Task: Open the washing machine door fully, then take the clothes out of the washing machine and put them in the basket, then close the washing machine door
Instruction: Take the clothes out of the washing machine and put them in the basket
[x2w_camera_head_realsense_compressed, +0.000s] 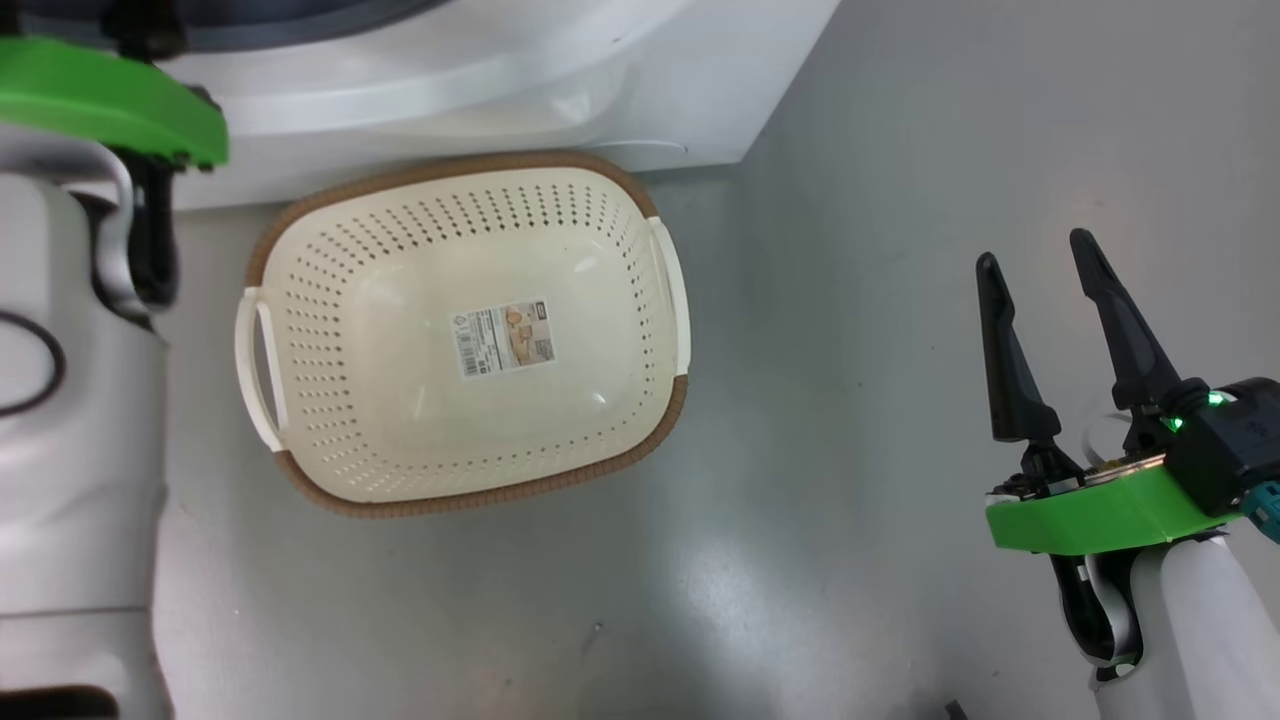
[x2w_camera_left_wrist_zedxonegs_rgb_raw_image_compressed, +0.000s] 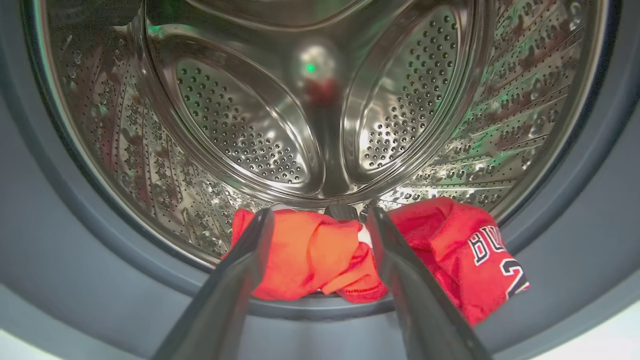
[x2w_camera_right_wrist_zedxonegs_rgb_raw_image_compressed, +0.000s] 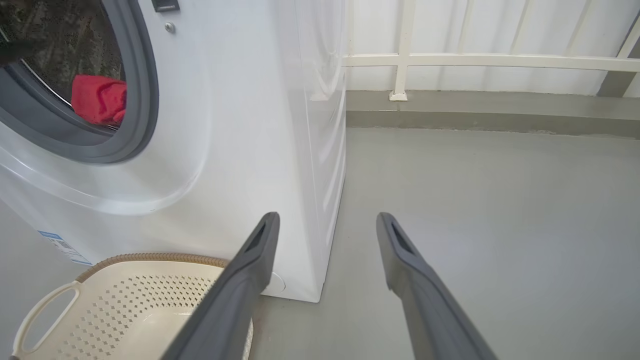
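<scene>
The red jersey (x2w_camera_left_wrist_zedxonegs_rgb_raw_image_compressed: 450, 240), lettered "BU" and "2", lies in the washing machine (x2w_camera_right_wrist_zedxonegs_rgb_raw_image_compressed: 240, 125) at the front edge of its drum (x2w_camera_left_wrist_zedxonegs_rgb_raw_image_compressed: 240, 135), just ahead of the wide-spread left gripper (x2w_camera_left_wrist_zedxonegs_rgb_raw_image_compressed: 320, 212). The right gripper (x2w_camera_head_realsense_compressed: 1033, 247), also wide, holds nothing. The sticker (x2w_camera_head_realsense_compressed: 505, 338) in the basket (x2w_camera_head_realsense_compressed: 480, 165) is unreadable.

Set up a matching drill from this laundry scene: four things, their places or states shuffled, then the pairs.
1. clothes
2. basket
3. left gripper
4. right gripper

A. open, over the floor
B. on the floor beside the washing machine
C. lying at the drum's front edge
D. open, pointing into the drum

Pairs: 1-C, 2-B, 3-D, 4-A
</scene>
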